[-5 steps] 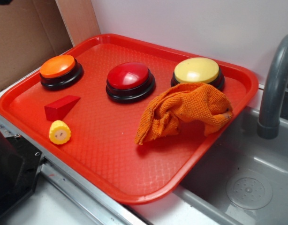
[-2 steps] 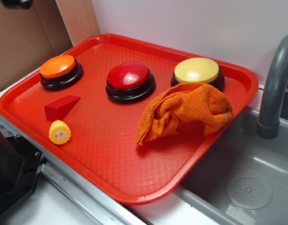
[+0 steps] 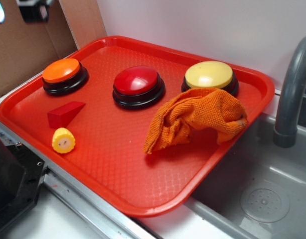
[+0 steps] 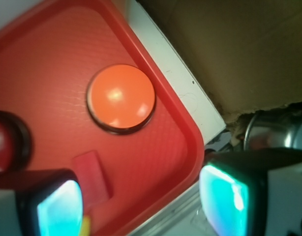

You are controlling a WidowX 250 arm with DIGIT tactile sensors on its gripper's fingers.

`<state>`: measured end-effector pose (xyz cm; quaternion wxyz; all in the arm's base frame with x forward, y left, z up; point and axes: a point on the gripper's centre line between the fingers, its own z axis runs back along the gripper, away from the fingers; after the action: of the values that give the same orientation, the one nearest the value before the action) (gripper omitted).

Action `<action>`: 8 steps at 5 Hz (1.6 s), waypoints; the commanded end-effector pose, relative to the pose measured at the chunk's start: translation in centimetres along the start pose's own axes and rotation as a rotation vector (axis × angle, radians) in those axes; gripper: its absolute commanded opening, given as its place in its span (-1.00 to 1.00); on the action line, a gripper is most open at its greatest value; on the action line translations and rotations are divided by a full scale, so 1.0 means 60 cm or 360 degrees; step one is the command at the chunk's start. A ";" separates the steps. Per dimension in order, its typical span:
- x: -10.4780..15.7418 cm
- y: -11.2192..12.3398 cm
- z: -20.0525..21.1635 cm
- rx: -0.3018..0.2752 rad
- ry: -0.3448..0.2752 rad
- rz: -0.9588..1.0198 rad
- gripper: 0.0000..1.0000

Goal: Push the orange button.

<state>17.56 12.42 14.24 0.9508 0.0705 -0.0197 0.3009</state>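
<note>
Wrist view, orange button (image 4: 121,98) w/ no legible label, red tray (image 4: 43,59)

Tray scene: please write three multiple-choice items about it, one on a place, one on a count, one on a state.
1. Where on the red tray is the orange button?
A. the far left corner
B. between two other buttons
C. the near right edge

2. How many dome buttons are on the tray?
A. two
B. three
C. four

3. What is the state of the orange button?
A. covered by the cloth
B. pressed by the jaws
C. bare and untouched

Key: 1 A, it sits left of the red button. 2 B, orange, red and the yellow button. 3 C, the orange cloth lies by the yellow button, and the gripper hangs above with open jaws.
</note>
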 end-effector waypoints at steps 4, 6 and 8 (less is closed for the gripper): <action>-0.006 0.039 -0.026 -0.0081 0.0031 0.0060 1.00; 0.062 0.008 -0.077 0.0017 -0.0137 0.0168 1.00; 0.098 -0.001 -0.130 -0.0017 -0.0150 0.0150 1.00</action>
<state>22.67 15.90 5.63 0.9371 0.0730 -0.0468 0.3381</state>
